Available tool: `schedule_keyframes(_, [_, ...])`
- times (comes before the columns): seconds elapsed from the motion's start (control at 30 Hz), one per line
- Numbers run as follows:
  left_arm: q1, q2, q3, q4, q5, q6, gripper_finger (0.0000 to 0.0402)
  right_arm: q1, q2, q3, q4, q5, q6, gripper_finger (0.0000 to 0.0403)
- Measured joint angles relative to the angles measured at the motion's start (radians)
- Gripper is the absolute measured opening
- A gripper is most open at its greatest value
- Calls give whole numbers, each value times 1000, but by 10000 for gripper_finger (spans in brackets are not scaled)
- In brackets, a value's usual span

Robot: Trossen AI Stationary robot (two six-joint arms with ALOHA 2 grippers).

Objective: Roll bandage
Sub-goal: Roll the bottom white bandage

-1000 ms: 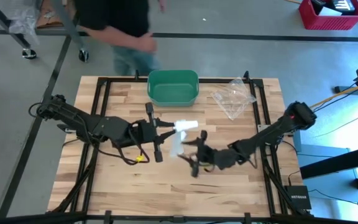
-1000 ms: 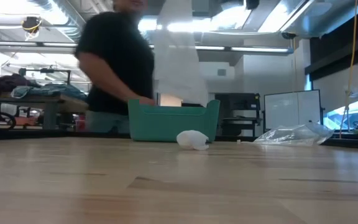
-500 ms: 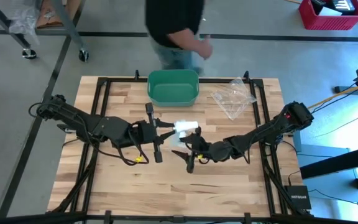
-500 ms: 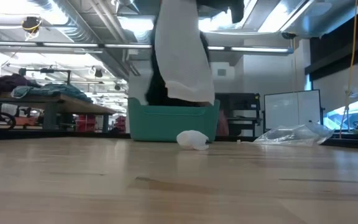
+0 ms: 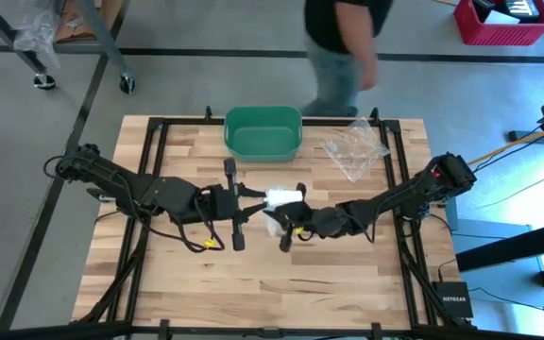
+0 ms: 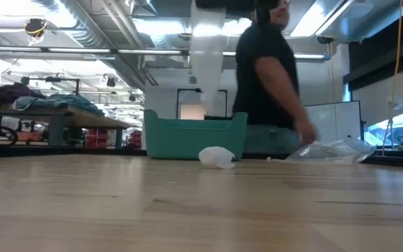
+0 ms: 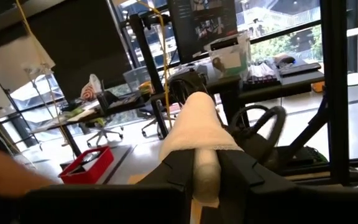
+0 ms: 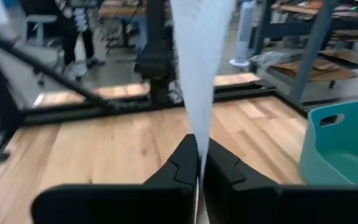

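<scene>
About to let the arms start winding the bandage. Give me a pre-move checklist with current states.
1. Left gripper shut on the bandage roll: ok.
2. Right gripper shut on the loose bandage strip: ok.
3. Strip hangs off the table, not snagged: ok.
4. Green bin apart from both arms: ok.
5. Person is at the table's far edge: not ok.
6. Strip tension: cannot tell.
</scene>
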Motion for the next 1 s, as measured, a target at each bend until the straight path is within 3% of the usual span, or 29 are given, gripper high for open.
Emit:
schedule_keyframes(0.13, [-33, -14, 0, -72, 23, -50, 41, 35, -55, 0, -128, -57, -17, 21])
schedule_keyframes(0.33, [-102, -91, 0, -260, 315, -219, 41, 48, -195, 0, -427, -305, -30, 10])
schedule_keyframes(0.4, [-135, -93, 1, -269, 342, -224, 40, 45, -210, 0, -452, -353, -38, 10])
schedule_keyframes(0.6, [-193, -61, 0, -261, 307, -129, 40, 46, -160, -7, -359, -409, -99, 8])
schedule_keyframes(0.73, [-212, -28, 0, -209, 181, -76, 40, 35, -76, -46, -154, -428, -127, 11])
schedule_keyframes(0.9, [-216, 1, -2, -182, 108, -53, 40, 23, 45, -54, -29, -409, -60, 13])
schedule_keyframes(1.0, [-217, 0, -65, -97, 98, -34, 40, 17, 94, -54, 19, -426, -3, 36])
